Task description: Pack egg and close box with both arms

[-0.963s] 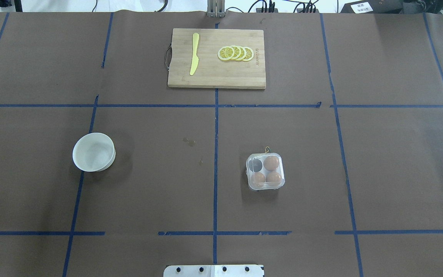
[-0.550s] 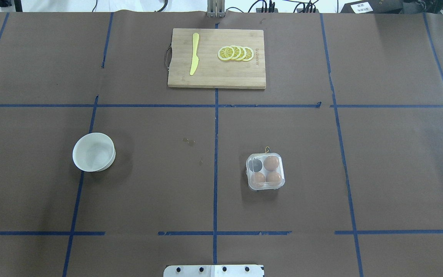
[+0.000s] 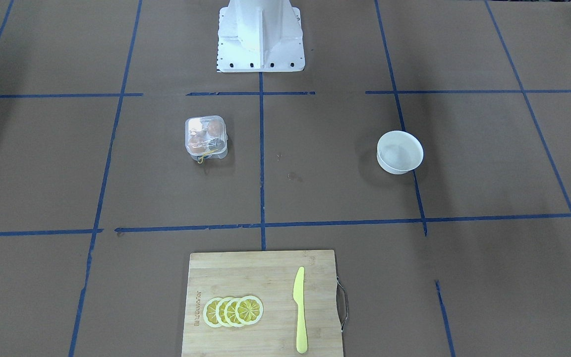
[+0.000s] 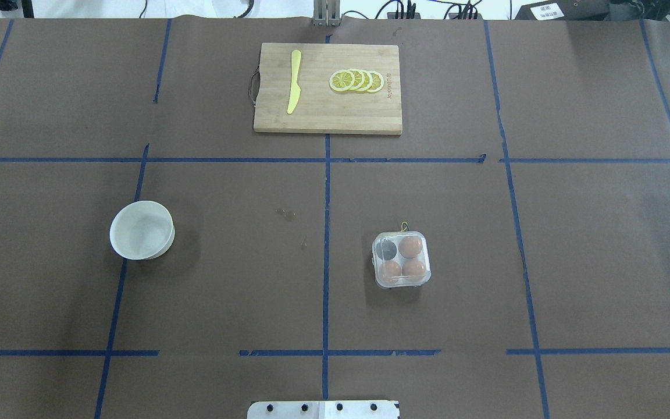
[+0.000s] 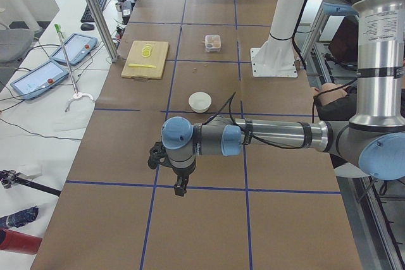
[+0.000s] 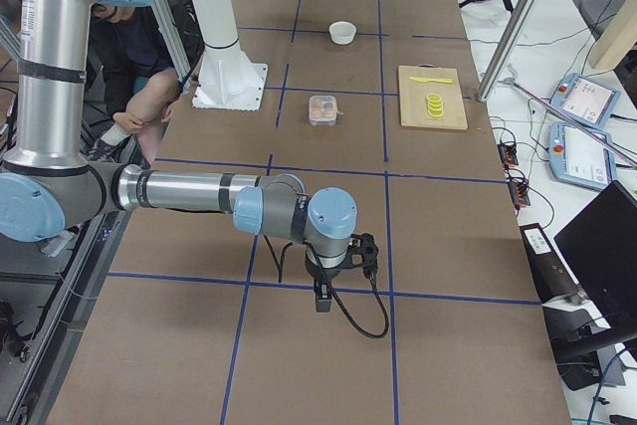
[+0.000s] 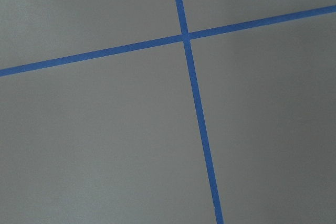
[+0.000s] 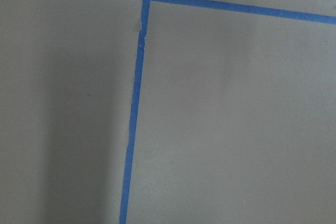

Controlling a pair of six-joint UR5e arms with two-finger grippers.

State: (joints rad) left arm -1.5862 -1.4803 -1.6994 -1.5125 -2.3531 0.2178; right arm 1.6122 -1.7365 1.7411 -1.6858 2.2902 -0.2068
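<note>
From here I cannot tell how far either hand is open. The left gripper (image 5: 181, 186) and the right gripper (image 6: 322, 298) show only in the side views, small and black, each pointing down over bare paper well apart from the box (image 4: 401, 259). I see nothing in either one. Both wrist cameras give me only matte brown paper crossed by blue tape (image 7: 185, 36). The box is a small, rounded-square case of clear plastic on the robot's right half of the table. It holds three smooth orange-brown eggs (image 4: 410, 246), and its fourth cup looks dark. A round white bowl (image 4: 166, 240) sits on the left half. On the far wooden board (image 4: 323, 119) lie a yellow knife (image 4: 293, 81) and overlapping lemon slices (image 4: 356, 80).
</note>
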